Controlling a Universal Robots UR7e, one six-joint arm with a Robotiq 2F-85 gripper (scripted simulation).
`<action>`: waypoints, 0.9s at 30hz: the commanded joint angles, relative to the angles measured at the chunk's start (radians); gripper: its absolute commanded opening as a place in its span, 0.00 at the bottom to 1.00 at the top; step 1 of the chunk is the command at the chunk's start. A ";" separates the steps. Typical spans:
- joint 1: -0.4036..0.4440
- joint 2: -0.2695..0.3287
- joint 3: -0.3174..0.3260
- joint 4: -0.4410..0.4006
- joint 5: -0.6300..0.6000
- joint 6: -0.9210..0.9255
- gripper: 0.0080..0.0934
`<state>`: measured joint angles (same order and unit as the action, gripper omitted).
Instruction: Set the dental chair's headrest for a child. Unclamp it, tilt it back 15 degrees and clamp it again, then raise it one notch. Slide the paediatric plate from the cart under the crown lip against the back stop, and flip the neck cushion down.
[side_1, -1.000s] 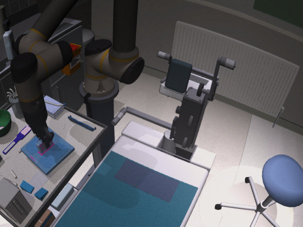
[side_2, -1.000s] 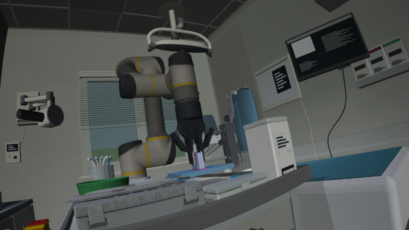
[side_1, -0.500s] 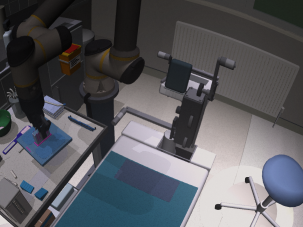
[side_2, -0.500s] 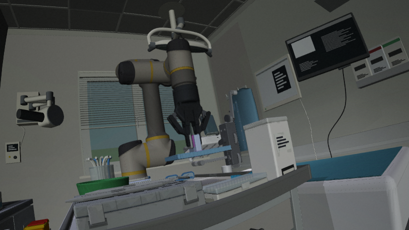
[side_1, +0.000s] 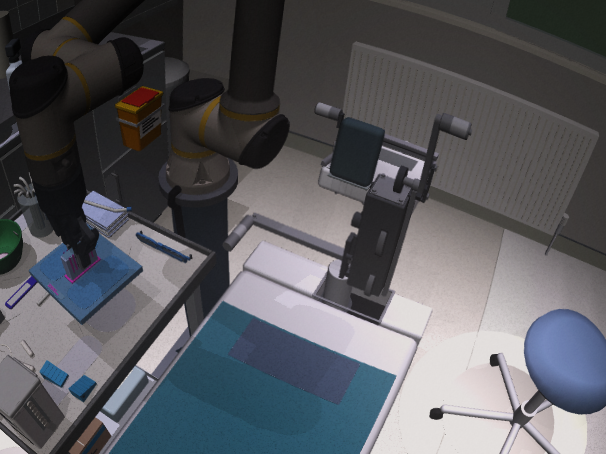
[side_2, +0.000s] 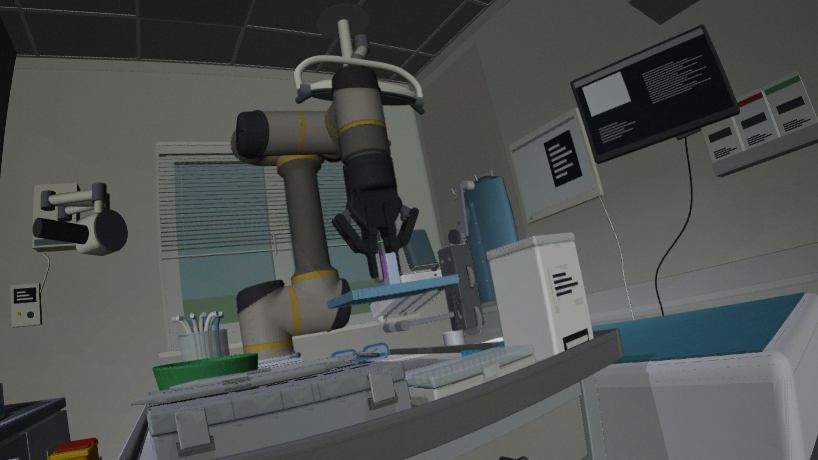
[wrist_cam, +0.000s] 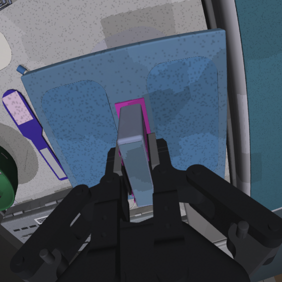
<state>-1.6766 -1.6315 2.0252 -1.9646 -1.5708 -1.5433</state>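
Note:
Over the cart's grey top the blue paediatric plate (side_1: 86, 278) hangs level in the air, carried by its upright grey handle (wrist_cam: 134, 147) in the closed fingers of my gripper (wrist_cam: 134, 160). The handle stands on a magenta base at the plate's middle. The plate (side_2: 393, 290) sits well above the cart's clutter. Across the room to the right stands the chair's headrest assembly (side_1: 375, 235), a dark column with knobs, a crank lever and a white cradle on top. The dark teal neck cushion (side_1: 357, 150) stands upright on that cradle.
The dental chair (side_1: 280, 370) with its teal cover lies right of the cart. On the cart sit a green bowl (side_1: 9, 245), a purple-handled tool (wrist_cam: 34, 131), a pair of blue-framed glasses (side_1: 164, 246), a stack of papers, small blue blocks and a grey case (side_1: 25, 400). A blue stool (side_1: 565, 360) stands far right.

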 joint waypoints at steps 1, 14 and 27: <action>0.000 -0.001 -0.001 -0.001 0.000 0.000 0.00; 0.000 -0.029 -0.061 0.084 0.000 0.000 0.00; 0.000 -0.063 -0.464 0.522 0.000 0.000 0.00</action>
<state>-1.6765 -1.6952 1.5587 -1.4368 -1.5708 -1.5433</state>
